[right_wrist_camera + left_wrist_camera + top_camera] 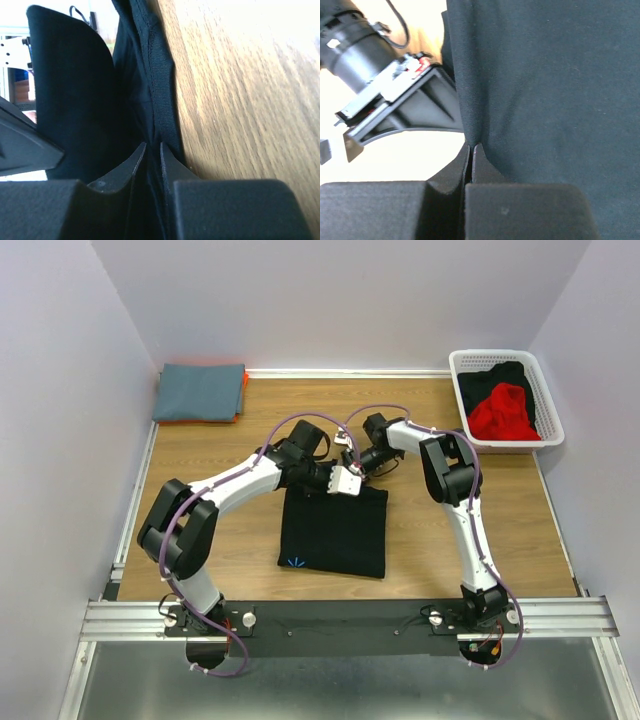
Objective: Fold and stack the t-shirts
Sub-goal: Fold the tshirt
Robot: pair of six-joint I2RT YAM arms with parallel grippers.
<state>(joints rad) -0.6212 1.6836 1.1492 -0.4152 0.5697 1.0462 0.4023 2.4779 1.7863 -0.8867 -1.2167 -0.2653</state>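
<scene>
Pinching black t-shirt [335, 535] far edge — left claw [347, 481], right claw [362, 468] both clamped | table [450, 540] beyond

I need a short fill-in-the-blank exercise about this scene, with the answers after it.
1. The t-shirt pinched by the left gripper and the right gripper is ___.
2. The white basket holds a black garment and a second garment, which is ___.
3. The folded blue-grey shirt lies at the far ___ corner of the table.
Missing words: black; red; left.
</scene>
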